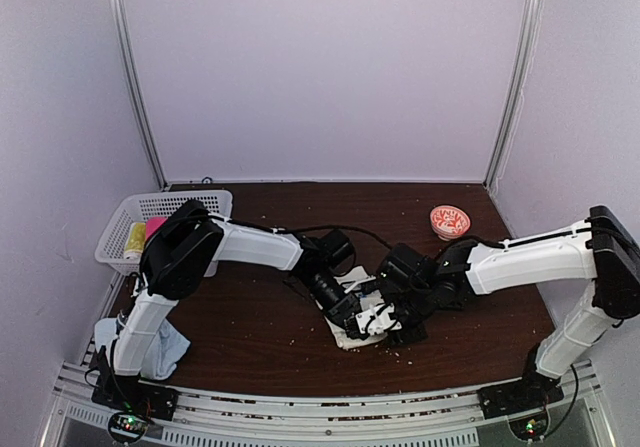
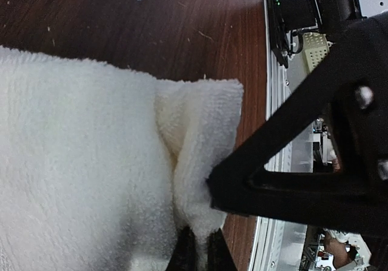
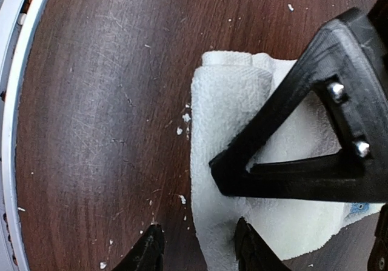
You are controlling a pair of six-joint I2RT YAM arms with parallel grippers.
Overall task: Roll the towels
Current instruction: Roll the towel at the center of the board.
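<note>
On table, left tool pinched shut on cream-white towel corner; right tool jaws apart, holding nothing.

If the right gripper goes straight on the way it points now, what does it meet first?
Most likely the white towel: its edge lies just ahead of the right gripper, whose jaws stand open. Depth is unclear, so it may touch the table beside the towel first.
</note>
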